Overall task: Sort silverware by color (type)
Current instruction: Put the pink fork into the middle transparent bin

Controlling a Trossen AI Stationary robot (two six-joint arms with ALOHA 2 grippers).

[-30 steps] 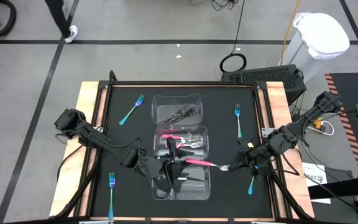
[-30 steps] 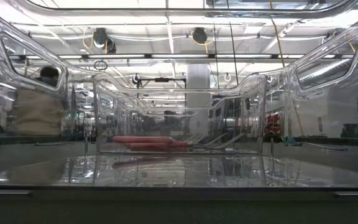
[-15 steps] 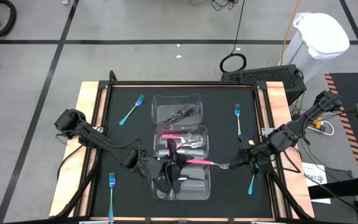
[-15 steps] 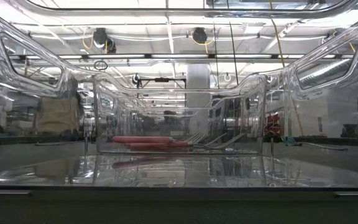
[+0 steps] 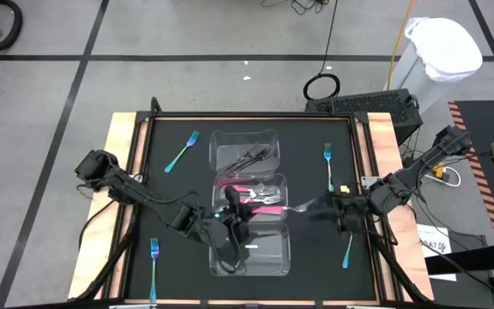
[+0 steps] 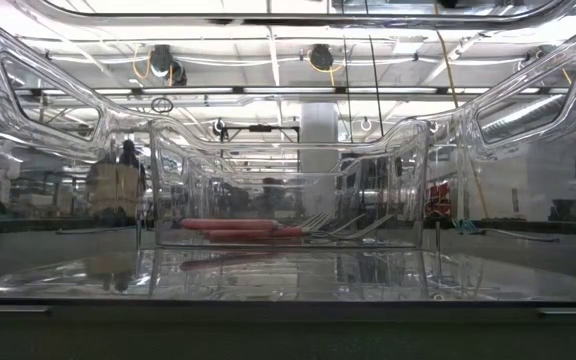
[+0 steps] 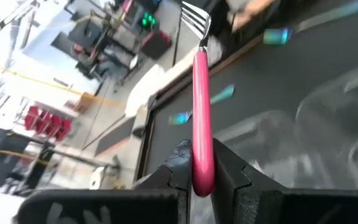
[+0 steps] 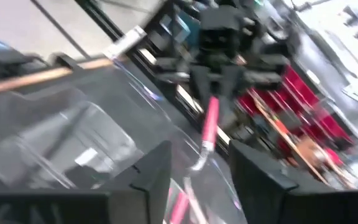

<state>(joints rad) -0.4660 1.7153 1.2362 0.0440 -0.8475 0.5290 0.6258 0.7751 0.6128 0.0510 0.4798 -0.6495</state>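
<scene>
A pink-handled fork (image 5: 273, 206) hangs above the clear containers, with my left gripper (image 5: 237, 215) shut on it; its silver tines (image 7: 194, 17) point toward the table's right. My right gripper (image 5: 328, 209) stands open just beyond the tines and holds nothing. In the right wrist view the fork (image 8: 210, 124) shows ahead between my right gripper's (image 8: 197, 165) parted fingers. Other pink forks (image 6: 238, 228) lie in the middle container (image 5: 283, 190), and dark grey forks (image 5: 251, 154) in the far one. Blue forks (image 5: 181, 150) lie loose on the black mat. My left gripper pinches the free end of the fork's pink handle (image 7: 202, 167) between its two fingers. The fingers come nearly level from the table's left and run in line with the handle. The fork sticks straight out ahead, lifted clear of the containers, tines toward the right arm.
Three clear containers stand in a column at mid-table; the near one (image 5: 268, 257) lies under my left gripper. Loose blue forks lie at the far right (image 5: 328, 165), near right (image 5: 348, 251) and near left (image 5: 153, 257). Wooden rails (image 5: 123, 172) edge the mat.
My right gripper has let go of the fork's tine end and turned a little toward the far edge. The fork, now held only by my left gripper, has swung its tine end toward the far edge, over the middle container.
</scene>
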